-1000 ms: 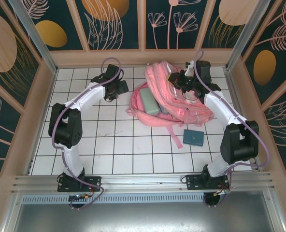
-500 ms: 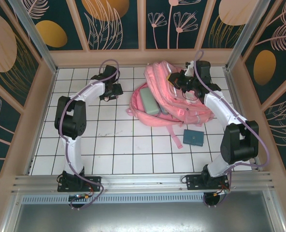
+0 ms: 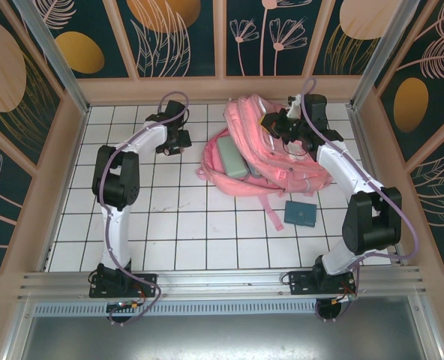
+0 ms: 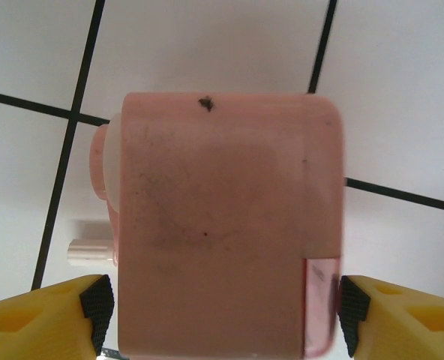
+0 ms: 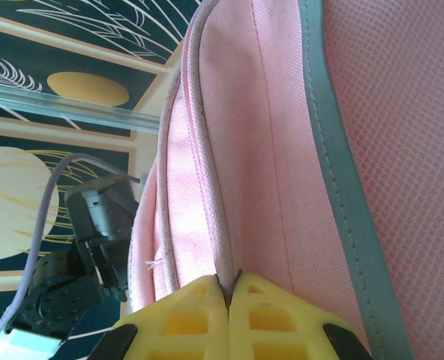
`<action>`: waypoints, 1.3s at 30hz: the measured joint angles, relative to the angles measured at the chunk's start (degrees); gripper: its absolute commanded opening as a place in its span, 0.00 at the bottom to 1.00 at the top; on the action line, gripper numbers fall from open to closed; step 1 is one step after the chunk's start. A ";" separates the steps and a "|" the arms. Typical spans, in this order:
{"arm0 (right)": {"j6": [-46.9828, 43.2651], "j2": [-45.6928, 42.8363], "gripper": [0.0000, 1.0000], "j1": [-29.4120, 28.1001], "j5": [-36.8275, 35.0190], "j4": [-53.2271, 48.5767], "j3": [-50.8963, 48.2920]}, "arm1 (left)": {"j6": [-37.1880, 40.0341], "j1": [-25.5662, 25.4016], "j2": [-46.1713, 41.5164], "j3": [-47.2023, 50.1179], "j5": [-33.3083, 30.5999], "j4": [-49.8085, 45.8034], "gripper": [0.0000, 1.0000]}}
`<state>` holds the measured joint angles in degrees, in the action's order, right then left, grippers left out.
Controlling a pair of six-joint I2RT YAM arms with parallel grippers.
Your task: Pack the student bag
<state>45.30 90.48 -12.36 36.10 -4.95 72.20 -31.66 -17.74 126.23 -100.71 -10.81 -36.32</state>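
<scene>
The student bag (image 3: 271, 154), a big pink backpack, lies at the back right with its mouth facing left. A grey-green case (image 3: 229, 160) sits in that mouth. My right gripper (image 3: 276, 124) is shut on the bag's upper rim. In the right wrist view its yellow fingers (image 5: 228, 283) pinch a pale seam of the pink fabric (image 5: 282, 135). My left gripper (image 3: 172, 144) points down at the tiles left of the bag. It (image 4: 222, 311) stands open astride a small pink box (image 4: 222, 217) with a knob on its side, black pads close to both sides.
A teal notebook (image 3: 301, 213) lies flat on the tiles in front of the bag, beside a loose pink strap (image 3: 271, 214). Low wooden walls (image 3: 64, 172) ring the white tiled table (image 3: 184, 225).
My left arm has folded its elbow up and inward, and its gripper has shifted slightly left and down over the pink box, jaws narrowing a little. The right arm and bag have not moved.
</scene>
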 measured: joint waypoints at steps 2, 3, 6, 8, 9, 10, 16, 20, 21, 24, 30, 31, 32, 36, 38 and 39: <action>0.00 0.00 0.00 0.00 0.00 0.00 0.00 | 0.26 0.00 1.16 -0.50 -0.42 -0.28 0.76; 0.00 0.00 0.00 0.00 0.00 0.00 0.00 | 0.52 0.00 1.51 -0.63 -0.48 -0.33 0.74; 0.00 0.00 0.00 0.00 0.00 0.00 0.00 | 1.07 0.00 2.08 -0.74 -0.98 -0.46 0.69; -0.02 0.00 0.00 0.00 0.00 0.00 0.00 | 1.42 0.00 2.10 -0.79 -1.33 -0.42 0.64; -0.02 0.00 0.00 0.00 0.00 0.00 0.00 | 1.64 0.00 2.10 -0.90 -1.42 -0.42 0.63; -0.09 0.00 0.00 0.00 0.00 0.00 0.00 | 1.68 0.00 2.10 -0.98 -1.51 -0.39 0.63; -0.44 0.00 0.00 0.07 0.00 -0.04 0.00 | 2.14 0.00 2.08 -0.98 -1.68 -0.39 0.50; -1.11 0.00 0.00 0.42 0.39 -0.70 0.22 | 3.02 0.00 1.97 -0.96 -1.66 -0.42 0.49; -1.33 0.00 0.00 0.61 0.63 -1.09 0.44 | 3.39 0.00 1.75 -0.90 -1.55 -0.44 0.49; -1.51 0.00 0.00 1.42 1.70 -1.77 1.20 | 5.29 0.00 -0.02 -0.24 -0.04 -0.46 0.47; -1.70 0.11 0.00 3.56 4.83 -3.41 3.48 | 10.62 -0.28 -9.03 3.93 6.86 1.84 0.45; -1.70 0.22 0.00 3.85 5.44 -3.52 3.74 | 11.65 -0.59 -10.32 4.26 7.93 2.36 0.45; -1.70 0.35 0.00 4.15 6.05 -3.63 3.93 | 12.79 -1.01 -11.43 4.42 8.94 3.04 0.44; -1.68 0.57 0.00 4.55 7.37 -4.28 4.04 | 16.79 -3.93 -13.22 4.44 11.93 5.18 0.43; -1.66 0.57 0.00 4.57 7.65 -4.33 4.04 | 18.78 -6.01 -13.11 4.44 13.44 5.70 0.43; -1.62 0.57 0.00 4.66 7.82 -4.33 4.04 | 19.67 -6.99 -13.03 4.39 13.94 5.68 0.42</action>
<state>43.68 91.05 -7.70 43.92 -9.28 76.25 -11.99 -24.73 113.21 -96.31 3.14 -30.63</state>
